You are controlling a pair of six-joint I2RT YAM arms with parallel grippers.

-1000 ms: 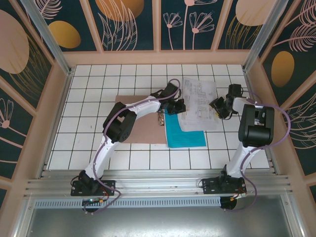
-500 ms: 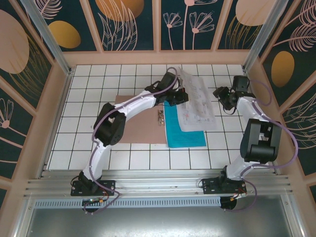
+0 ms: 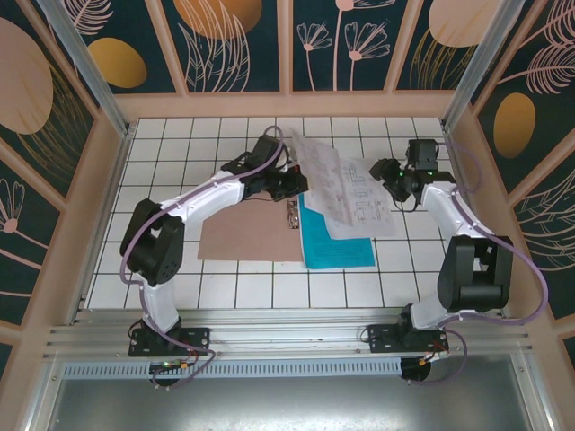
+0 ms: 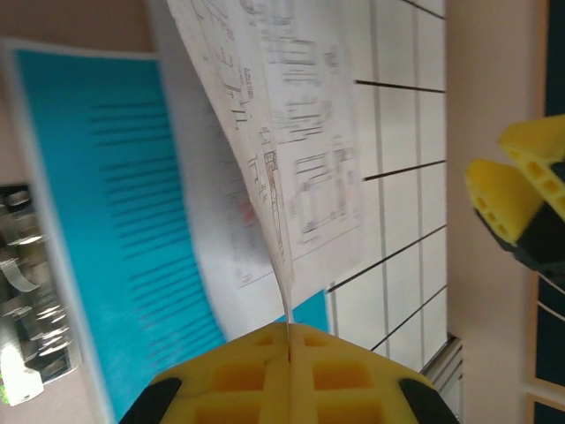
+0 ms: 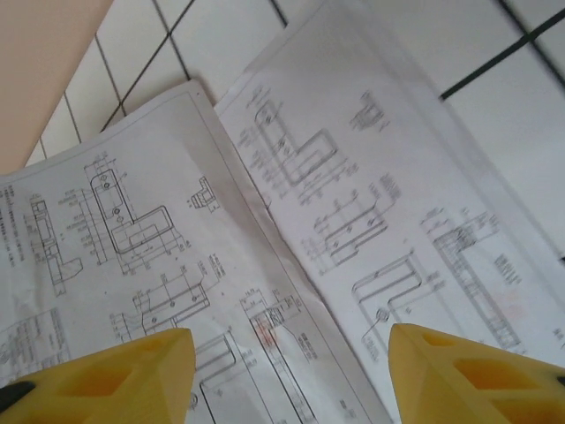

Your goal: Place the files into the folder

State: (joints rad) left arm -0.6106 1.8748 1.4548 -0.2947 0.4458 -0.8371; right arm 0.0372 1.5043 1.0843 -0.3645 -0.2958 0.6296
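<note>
Got the left gripper [image 4: 289, 329] pinched shut on a feather-light, floppy sheet [image 3: 328, 175] by its edge, lifted just right of the folder [image 3: 244, 238] over the other files [image 3: 340, 244], right gripper [image 5: 287, 340] gaping empty nearby, so best grabbing edges, never middles.

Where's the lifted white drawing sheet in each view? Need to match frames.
Top external: white printed paper sheet, tilted up mid-table, left edge pinched by the left gripper.
Left wrist: stands edge-on from that gripper's shut tips, centre frame.
Right wrist: probably the left sheet, overlapping the flat printed sheet.
Shared landmark: white tiled table, black grid lines.
</note>
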